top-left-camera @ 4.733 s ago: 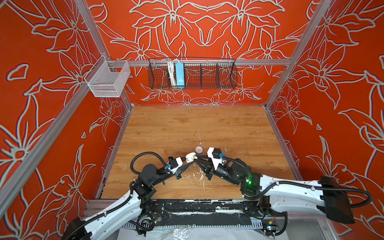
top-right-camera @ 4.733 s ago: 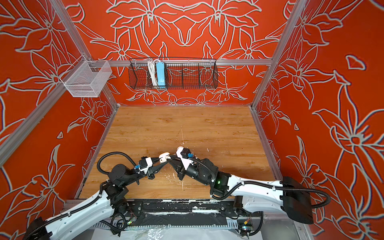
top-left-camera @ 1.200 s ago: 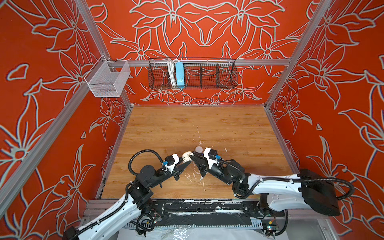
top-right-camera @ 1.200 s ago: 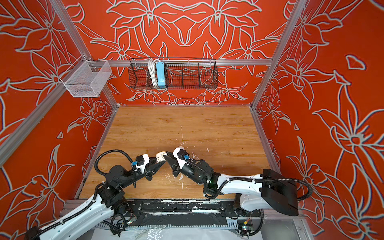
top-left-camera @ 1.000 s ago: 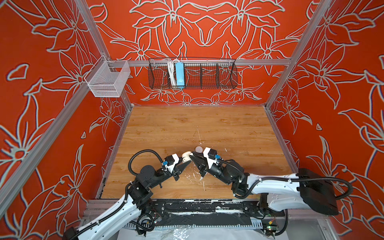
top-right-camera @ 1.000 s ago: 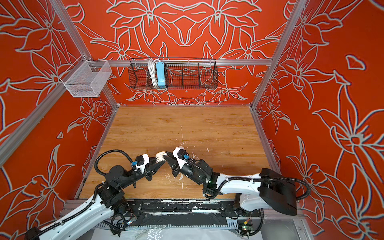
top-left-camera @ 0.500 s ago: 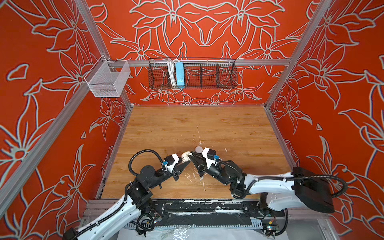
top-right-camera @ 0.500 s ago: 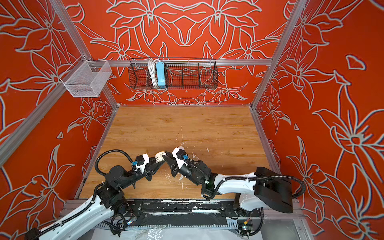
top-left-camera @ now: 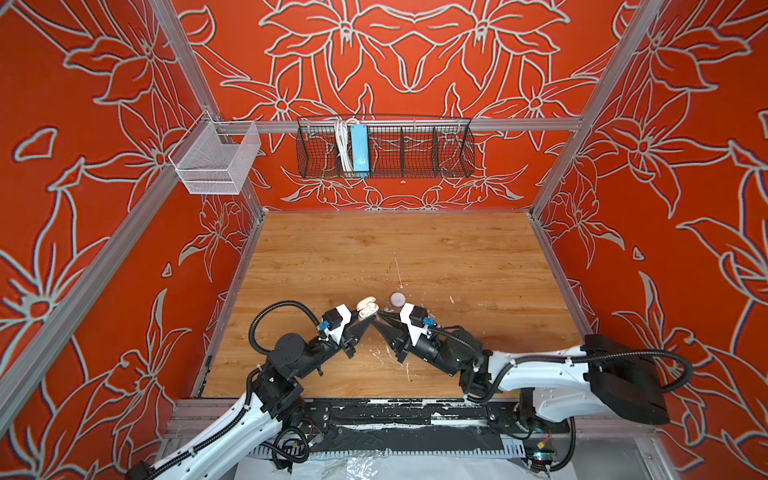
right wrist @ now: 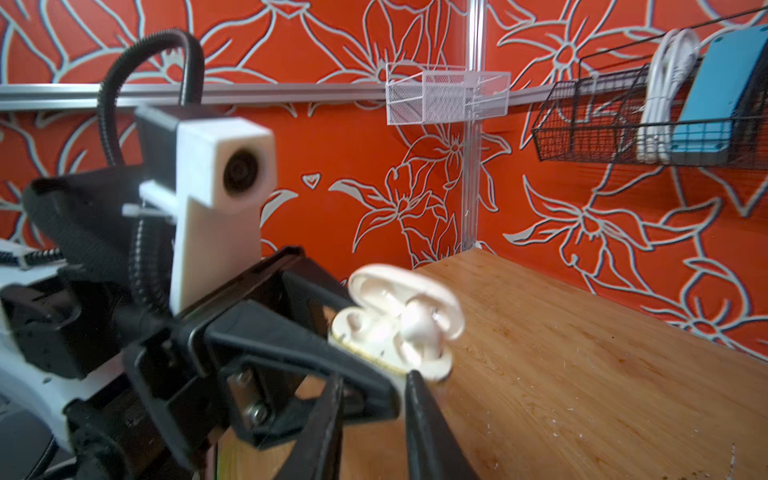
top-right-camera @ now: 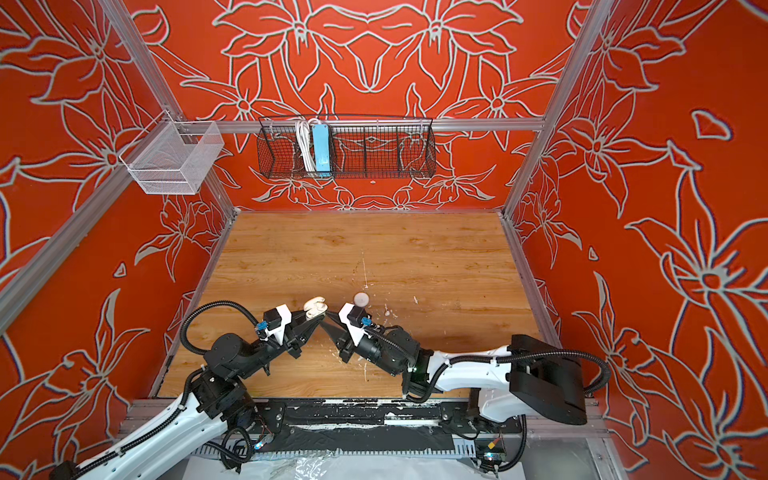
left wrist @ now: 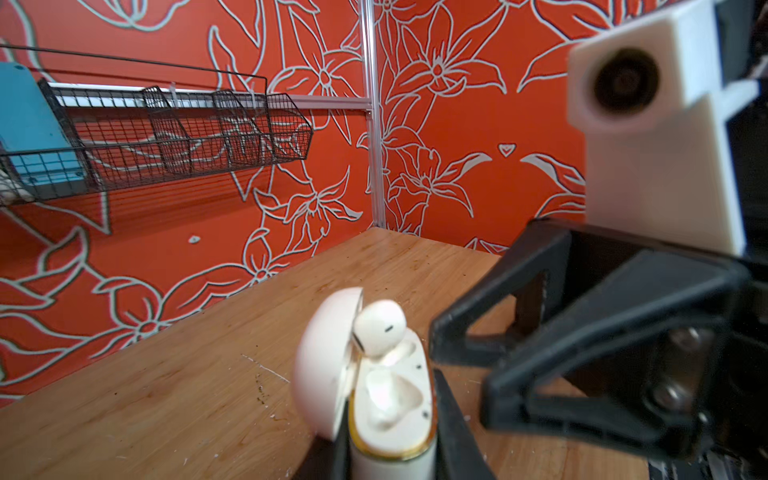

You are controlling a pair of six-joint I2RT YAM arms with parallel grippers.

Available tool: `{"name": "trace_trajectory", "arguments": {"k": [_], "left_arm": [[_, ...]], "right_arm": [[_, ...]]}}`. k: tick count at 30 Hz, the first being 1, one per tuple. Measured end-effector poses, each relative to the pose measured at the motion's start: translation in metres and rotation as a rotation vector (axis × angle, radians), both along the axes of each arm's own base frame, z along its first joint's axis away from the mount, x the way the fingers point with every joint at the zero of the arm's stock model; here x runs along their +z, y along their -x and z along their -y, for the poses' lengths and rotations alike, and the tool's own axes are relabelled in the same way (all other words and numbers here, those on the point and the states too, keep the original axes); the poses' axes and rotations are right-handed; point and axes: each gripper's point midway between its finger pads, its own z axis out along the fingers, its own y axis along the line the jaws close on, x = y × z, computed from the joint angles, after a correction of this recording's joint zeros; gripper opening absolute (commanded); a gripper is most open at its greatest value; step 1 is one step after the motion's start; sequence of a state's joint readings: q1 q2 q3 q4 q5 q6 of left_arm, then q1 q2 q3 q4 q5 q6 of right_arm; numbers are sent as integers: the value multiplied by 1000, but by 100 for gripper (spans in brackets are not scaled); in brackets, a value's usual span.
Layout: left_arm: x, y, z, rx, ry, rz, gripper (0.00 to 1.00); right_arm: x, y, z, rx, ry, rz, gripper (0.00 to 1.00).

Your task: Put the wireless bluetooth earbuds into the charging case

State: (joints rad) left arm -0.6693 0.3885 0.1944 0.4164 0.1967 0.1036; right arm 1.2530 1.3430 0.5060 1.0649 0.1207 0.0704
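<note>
Left jaws around charging case, earbud inside.

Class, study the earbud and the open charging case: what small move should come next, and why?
Probably the open right tool should press the earbud gently down: it stands proud in the charging case, apparently not fully seated, while the left tool holds the case steady.

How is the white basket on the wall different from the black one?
The white basket is short and boxy; the black basket is much longer, with dividers. The white basket looks empty; the black basket holds a blue box and a white cable. The white basket hangs by the left corner, the black basket along the back wall. Both are wire baskets hanging above the table.
</note>
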Motion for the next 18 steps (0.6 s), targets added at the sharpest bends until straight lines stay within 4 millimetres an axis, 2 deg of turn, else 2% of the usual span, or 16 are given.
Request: {"name": "trace_trajectory", "arguments": {"k": [5, 8, 10, 14, 16, 18], "left_arm": [[7, 0, -1, 5, 19, 23, 0], [9, 0, -1, 5, 23, 30, 0], [10, 0, -1, 6, 20, 39, 0], [7, 0, 4, -10, -9, 79, 0], [0, 1, 9, -32, -40, 91, 0], [-11, 2, 16, -70, -86, 97, 0]], "right_arm": [[-12, 3, -3, 12, 48, -9, 40], [-15, 2, -2, 8, 66, -14, 47], [-16, 1, 0, -1, 78, -18, 47], [-1, 2, 14, -22, 75, -16, 45], [11, 3, 25, -36, 67, -16, 36], [26, 4, 35, -51, 62, -21, 33]]}}
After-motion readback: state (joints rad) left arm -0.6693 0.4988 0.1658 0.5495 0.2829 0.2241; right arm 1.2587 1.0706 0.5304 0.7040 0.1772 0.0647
